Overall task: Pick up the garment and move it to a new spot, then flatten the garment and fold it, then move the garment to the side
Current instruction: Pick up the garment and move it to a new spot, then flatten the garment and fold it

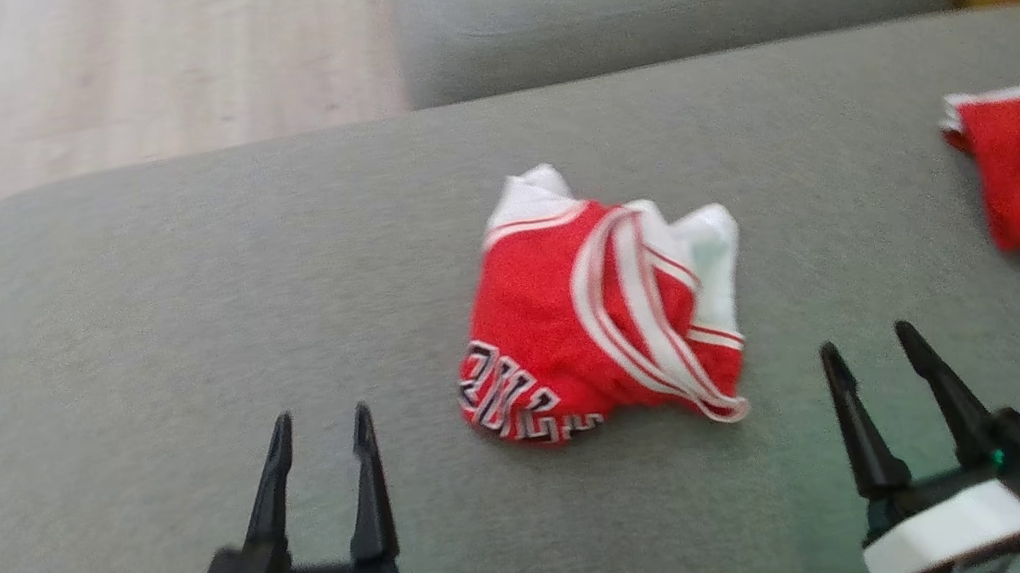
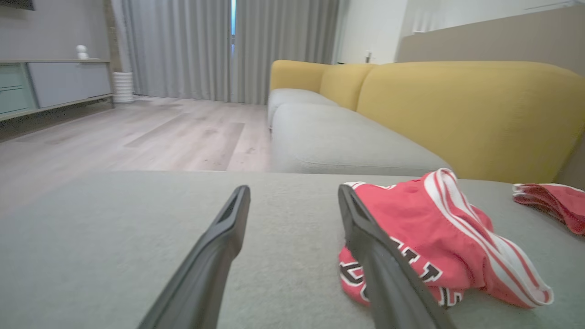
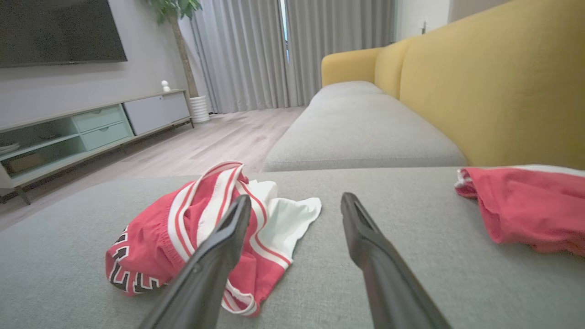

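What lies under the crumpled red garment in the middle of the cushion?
The crumpled red garment lies directly on the grey cushion. Bare grey fabric shows all around it. Whether anything is beneath its folds cannot be seen: the cloth covers that spot.

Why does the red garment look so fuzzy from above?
Head view: soft all over, letters on the garment smeared. Left wrist view: slightly blurred, the left claw looming huge near the lens. Right wrist view: sharpest, stripes crisp.

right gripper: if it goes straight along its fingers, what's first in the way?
Way looks free: the right gripper points over bare cushion, between the crumpled jersey and the other red cloth. The jersey's white edge sits close to that line; depth unclear.
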Available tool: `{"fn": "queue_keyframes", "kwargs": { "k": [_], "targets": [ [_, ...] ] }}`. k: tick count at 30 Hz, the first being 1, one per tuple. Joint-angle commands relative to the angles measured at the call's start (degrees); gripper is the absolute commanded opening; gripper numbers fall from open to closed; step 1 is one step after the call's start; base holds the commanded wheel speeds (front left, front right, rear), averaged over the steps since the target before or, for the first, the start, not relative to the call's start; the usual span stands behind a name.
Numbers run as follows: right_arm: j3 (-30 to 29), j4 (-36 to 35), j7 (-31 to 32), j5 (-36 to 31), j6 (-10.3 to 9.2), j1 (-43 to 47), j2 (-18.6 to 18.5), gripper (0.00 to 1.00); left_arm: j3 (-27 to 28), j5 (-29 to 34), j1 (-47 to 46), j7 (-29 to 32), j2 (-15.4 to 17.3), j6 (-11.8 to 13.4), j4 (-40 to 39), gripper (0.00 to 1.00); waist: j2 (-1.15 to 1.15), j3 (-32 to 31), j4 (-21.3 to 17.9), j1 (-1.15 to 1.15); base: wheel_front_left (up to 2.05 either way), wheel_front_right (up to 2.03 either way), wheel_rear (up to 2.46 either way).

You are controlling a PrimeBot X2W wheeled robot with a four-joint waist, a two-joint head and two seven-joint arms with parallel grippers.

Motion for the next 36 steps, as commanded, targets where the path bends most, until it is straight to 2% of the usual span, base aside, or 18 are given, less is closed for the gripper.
{"fn": "queue_keyframes", "kwargs": {
  "k": [1, 6, 11, 21, 31, 36],
  "targets": [
    [0.82, -1.63, -0.08, 0.35, -0.05, -0.73, -0.24, 1.00, 2.33, 0.82, -0.72, -0.52, 0.16, 0.29, -2.64, 1.00, 0.00, -2.76, 4.64, 0.01, 0.00, 0.00, 0.00],
    [-0.30, -1.04, -0.08, 0.55, -0.05, 1.69, -0.24, 1.00, 4.71, 5.64, 6.39, -0.52, -0.16, 0.74, -10.08, 1.00, 0.00, -3.23, 7.17, 0.01, 0.00, 0.00, 0.00],
    [-0.40, -1.07, -0.08, 0.26, -0.05, 3.49, -0.24, 1.00, 5.80, 7.44, 11.57, -0.52, -0.99, 0.36, -13.67, 1.00, 0.00, -3.16, 8.02, 0.01, 0.00, 0.00, 0.00],
    [0.19, -1.07, -0.08, 0.93, -0.05, 3.96, -0.24, 1.00, 7.22, 11.09, 12.42, -0.52, -1.53, -0.92, -14.22, 1.00, 0.00, -3.40, 7.50, 0.01, 0.00, 0.00, 0.00],
    [-0.29, -0.89, -0.08, 1.29, -0.05, 3.99, -0.24, 1.00, 6.91, 12.07, 12.52, -0.52, -1.88, -1.90, -13.18, 1.00, 0.00, -3.42, 6.70, 0.01, 0.00, 0.00, 0.00],
    [0.54, -2.14, -0.09, 1.40, -0.05, 4.28, -0.24, 1.00, 4.21, 13.80, 9.85, -0.52, -1.98, -3.10, -11.67, 1.00, 0.00, -2.09, 3.24, 0.01, 0.00, 0.00, 0.00]
  ]
}}
